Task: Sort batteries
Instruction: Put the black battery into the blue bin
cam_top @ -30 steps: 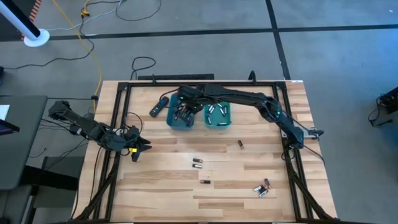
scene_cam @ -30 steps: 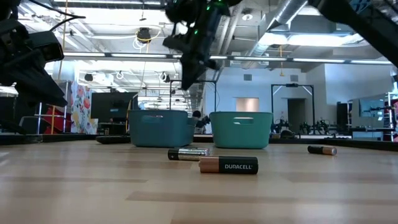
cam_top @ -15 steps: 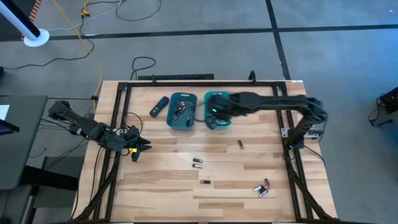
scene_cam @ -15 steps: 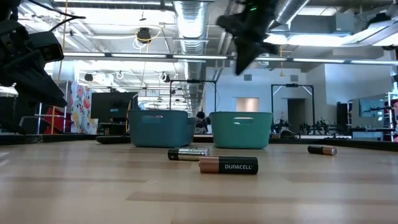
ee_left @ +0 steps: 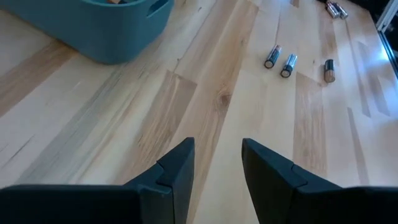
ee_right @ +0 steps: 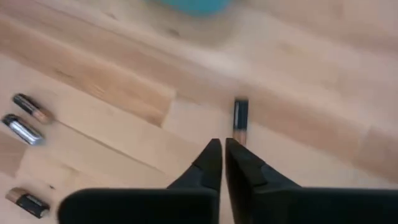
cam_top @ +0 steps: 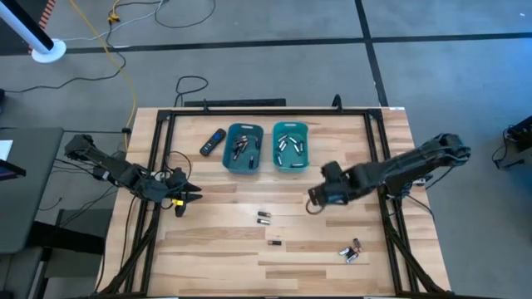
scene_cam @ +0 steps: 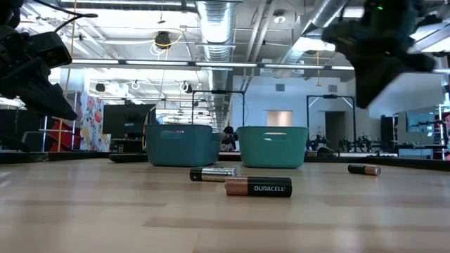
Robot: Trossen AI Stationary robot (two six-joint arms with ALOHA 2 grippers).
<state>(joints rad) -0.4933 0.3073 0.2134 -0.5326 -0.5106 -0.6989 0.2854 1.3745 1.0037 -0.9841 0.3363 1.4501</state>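
1. The wooden table (cam_top: 216, 249) carries two teal bins side by side at its far middle: the left bin (cam_top: 243, 149) holds mostly dark cells, the right bin (cam_top: 291, 147) holds silvery ones. A black remote-like device (cam_top: 213, 141) lies just beside the left bin.

2. The right arm reaches in from the right edge, and its right gripper (cam_top: 317, 198) hangs over the open wood nearer than the right bin. The left gripper (cam_top: 188, 196) waits near the left edge, well apart from everything loose.

3. Loose batteries are left on the near half: a pair (cam_top: 264, 218) side by side, a single one (cam_top: 275, 243) nearer still, and a small cluster (cam_top: 351, 252) toward the near right corner.

4. The one that matters is the lone dark battery (ee_right: 240, 120) with a copper end. From the right wrist view it lies straight ahead of the right fingertips (ee_right: 213, 163), just beyond them, its long axis running in line with the fingers' reach. It seems not to be touched yet, though the overhead view hides it under the gripper.

5. The right fingers stand almost together, only a thin slit between them and nothing in it. The left fingers (ee_left: 180, 168) stand parted and empty.

6. The right arm is far the nearer, and I judge its fingers must spread before they can straddle that battery.
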